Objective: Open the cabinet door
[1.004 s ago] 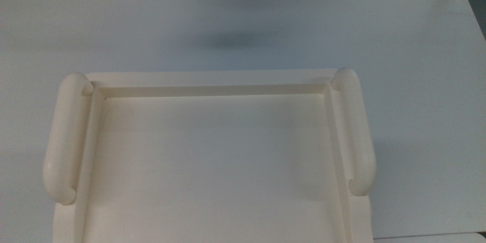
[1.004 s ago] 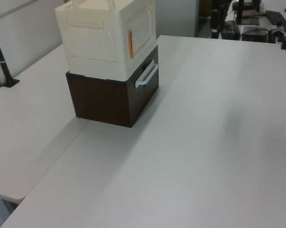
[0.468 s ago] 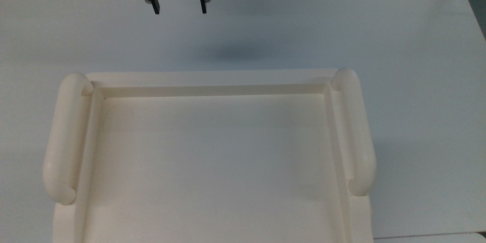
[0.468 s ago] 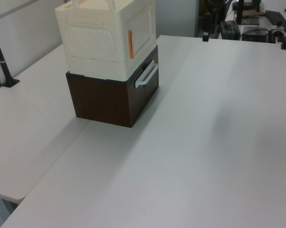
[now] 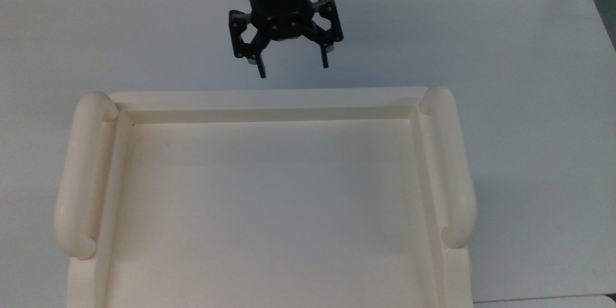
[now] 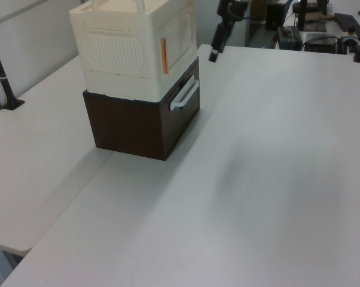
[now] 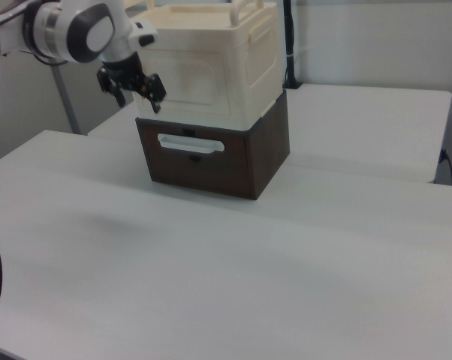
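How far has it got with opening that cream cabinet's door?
Nothing looks done yet: the flat cream cabinet door sits flush and closed. In hand: the black two-finger hand hovers open in front of it, not touching. Left: take hold of the door and swing it open.

No readable text, label, brand, number or sign appears on anything in the top, left or right views.

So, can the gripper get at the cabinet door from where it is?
Probably yes: the gripper hangs open in front of the cabinet door, with nothing visible between them.
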Motion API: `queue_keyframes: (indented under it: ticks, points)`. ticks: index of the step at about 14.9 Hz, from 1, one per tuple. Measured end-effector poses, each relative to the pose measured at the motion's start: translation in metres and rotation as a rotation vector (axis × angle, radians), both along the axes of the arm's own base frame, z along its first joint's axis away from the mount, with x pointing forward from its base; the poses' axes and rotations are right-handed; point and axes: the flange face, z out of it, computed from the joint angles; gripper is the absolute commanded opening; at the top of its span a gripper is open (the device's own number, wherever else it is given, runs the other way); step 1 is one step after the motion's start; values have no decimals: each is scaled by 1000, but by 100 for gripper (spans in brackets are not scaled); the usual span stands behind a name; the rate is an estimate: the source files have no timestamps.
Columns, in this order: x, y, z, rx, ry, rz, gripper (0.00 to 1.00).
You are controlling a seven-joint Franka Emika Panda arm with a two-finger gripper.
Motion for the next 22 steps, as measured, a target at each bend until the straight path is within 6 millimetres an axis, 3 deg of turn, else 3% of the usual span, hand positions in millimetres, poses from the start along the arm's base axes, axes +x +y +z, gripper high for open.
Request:
queue_keyframes:
  ticks: [3, 6, 7, 8, 9, 13, 15, 18, 19, 22]
  points:
    - [16, 53, 29, 30, -172, 43, 93]
    - [27, 75, 38, 40, -317, 33, 92]
    - [30, 79, 37, 21, -347, 23, 92]
    - [32, 82, 36, 2, -367, 16, 86]
    - [33, 86, 35, -12, -384, 12, 71]
    - [35, 92, 32, -48, -406, 23, 48]
    - [37, 92, 28, -63, -403, 26, 46]
    - [38, 91, 24, -77, -401, 28, 36]
    - [38, 91, 24, -77, -400, 25, 28]
    - [39, 89, 25, -74, -404, 15, 21]
